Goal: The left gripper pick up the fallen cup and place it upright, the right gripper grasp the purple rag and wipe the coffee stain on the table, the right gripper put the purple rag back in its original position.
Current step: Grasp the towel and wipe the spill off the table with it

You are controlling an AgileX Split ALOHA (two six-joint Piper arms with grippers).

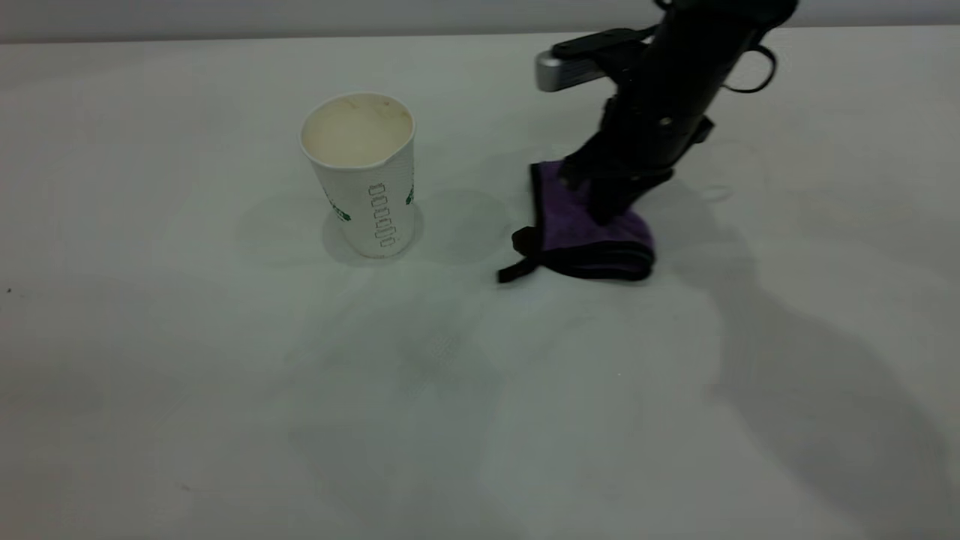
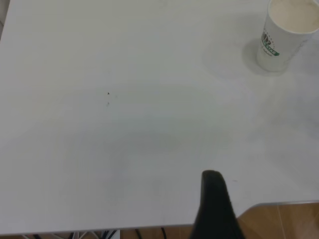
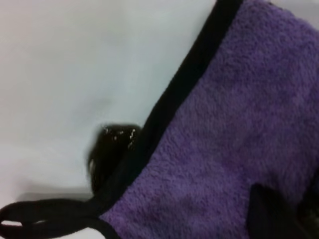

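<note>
The cup (image 1: 361, 174) stands upright on the table (image 1: 225, 390), left of centre; it also shows in the left wrist view (image 2: 285, 31). Part of my left gripper (image 2: 214, 209) shows near the table's edge, far from the cup, and is out of the exterior view. My right gripper (image 1: 606, 211) presses down on the purple rag (image 1: 585, 236), shut on a pinch of its cloth (image 3: 291, 209). The rag (image 3: 224, 139) lies flat on the table. The dark coffee stain (image 3: 113, 149) sits right against the rag's black edging, near the loop tab (image 3: 45, 214).
The right arm (image 1: 675, 82) leans in from the back right over the rag. Two tiny specks (image 2: 108, 93) lie on the table in the left wrist view. The table's edge (image 2: 279, 204) and a wooden floor show beside the left gripper.
</note>
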